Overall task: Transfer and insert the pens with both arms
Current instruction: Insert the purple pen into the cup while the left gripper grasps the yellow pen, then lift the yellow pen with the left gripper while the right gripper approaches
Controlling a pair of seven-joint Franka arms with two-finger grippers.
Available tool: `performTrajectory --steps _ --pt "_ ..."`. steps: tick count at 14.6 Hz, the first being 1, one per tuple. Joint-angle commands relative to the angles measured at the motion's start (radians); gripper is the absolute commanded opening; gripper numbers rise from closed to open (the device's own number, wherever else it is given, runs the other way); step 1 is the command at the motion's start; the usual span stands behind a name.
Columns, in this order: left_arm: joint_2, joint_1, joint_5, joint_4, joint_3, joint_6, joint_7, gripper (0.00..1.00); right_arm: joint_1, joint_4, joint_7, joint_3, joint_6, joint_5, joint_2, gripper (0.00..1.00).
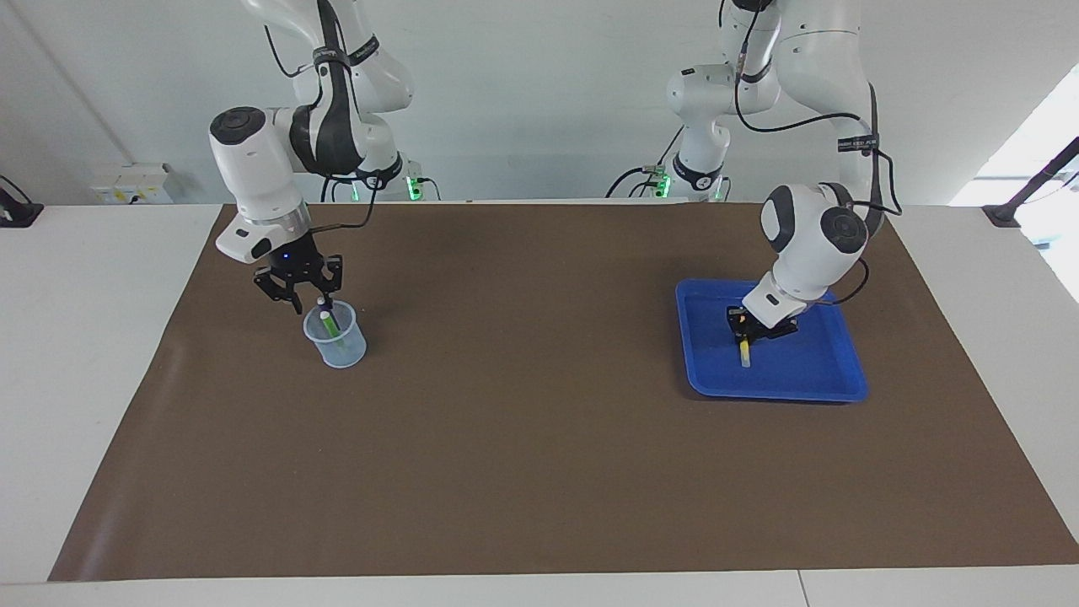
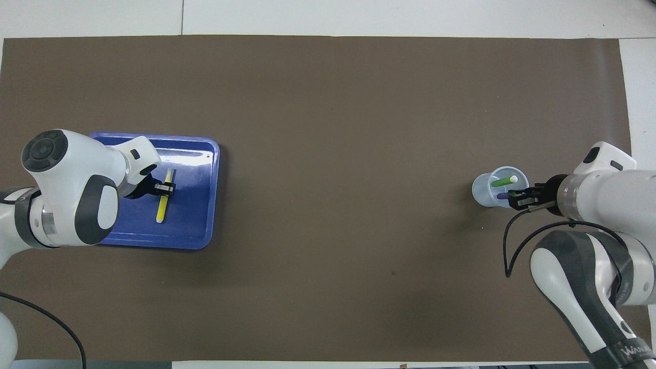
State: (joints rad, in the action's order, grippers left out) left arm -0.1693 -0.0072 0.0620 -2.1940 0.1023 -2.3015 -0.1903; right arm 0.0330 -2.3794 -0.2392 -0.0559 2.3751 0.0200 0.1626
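Note:
In the blue tray point(image 1: 809, 388) point(image 2: 195, 225) at the left arm's end lies the yellow pen point(image 1: 744, 352) point(image 2: 161, 207). My left gripper point(image 1: 742, 331) point(image 2: 165, 188) is shut on that pen near its middle. At the right arm's end stands a clear cup point(image 1: 341, 350) point(image 2: 483, 193). A green pen point(image 1: 331, 325) point(image 2: 502, 181) and a purple pen point(image 1: 321, 302) point(image 2: 501, 195) lean inside it. My right gripper point(image 1: 308, 295) point(image 2: 515, 198) hangs open just above the cup's rim, clear of the purple pen's pale tip.
A brown mat point(image 1: 539, 421) covers most of the white table. The white bases of my two arms, with green lights point(image 1: 413, 185), stand at the robots' end. A wall socket box point(image 1: 135, 185) sits off the mat at the right arm's end.

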Motion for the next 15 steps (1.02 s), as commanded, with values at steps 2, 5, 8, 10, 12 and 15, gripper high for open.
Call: performTrajectory --steps 2,5,8,10,12,15 --pt "-0.004 0.01 -0.01 0.064 -0.006 0.106 0.002 0.0 -0.008 0.009 0.014 0.002 0.012 -0.002 -0.008 0.72" --pt "-0.003 0.013 0.002 0.216 -0.004 0.313 0.098 0.0 -0.008 0.019 0.012 0.002 0.007 -0.002 -0.012 0.76" --pt "0.013 -0.005 0.03 0.318 0.003 0.448 0.312 0.0 -0.008 0.028 0.011 0.002 0.001 -0.002 -0.012 0.78" --pt "0.023 -0.008 0.103 0.38 0.01 0.534 0.438 0.0 -0.008 0.042 0.011 0.002 -0.003 -0.002 -0.011 0.81" --pt "0.039 -0.01 0.16 0.431 0.048 0.603 0.631 0.0 -0.007 0.06 0.011 0.004 -0.017 -0.002 -0.005 0.87" --pt "0.111 -0.017 0.374 0.416 0.054 0.619 0.955 0.0 -0.007 0.115 0.017 0.005 -0.098 -0.002 0.0 0.88"
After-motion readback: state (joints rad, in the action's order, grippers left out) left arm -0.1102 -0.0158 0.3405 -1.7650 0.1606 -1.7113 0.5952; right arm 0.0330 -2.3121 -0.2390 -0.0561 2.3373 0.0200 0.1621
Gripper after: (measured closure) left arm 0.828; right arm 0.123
